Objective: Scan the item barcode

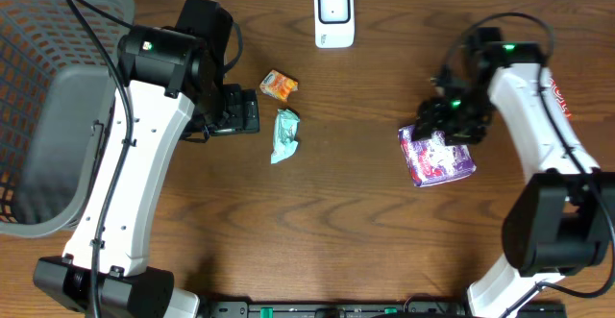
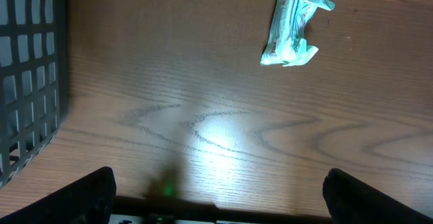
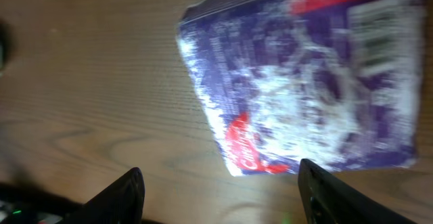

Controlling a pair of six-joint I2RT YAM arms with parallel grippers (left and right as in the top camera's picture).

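Your work surface is a dark brown wood-grain table, and it fills nearly all of every view; only a thin pale strip shows past its far edge in the overhead view. In the left wrist view a bright patch of glare sits on the grain, with a small green glint just below it.

The grey plastic mesh basket takes up the table's left end, its wall close beside your left arm. The white box-shaped barcode scanner stands at the far edge, near the middle. In front of it and a little to the left lie a small orange snack packet and, just below that, a crumpled mint-green foil wrapper. The two are near each other but apart.

Your left gripper hangs just left of those two packets. Its fingers are spread wide with nothing between them, only bare wood under them.

The item in play, a purple and white plastic packet with red lettering, lies flat on the wood at the right side, well away from the scanner. Your right gripper is directly over its far edge, with its fingers parted. The right wrist view is blurred, so you cannot tell whether either finger touches the wrapper. A pale printed panel near one corner of the packet is too smeared to read.
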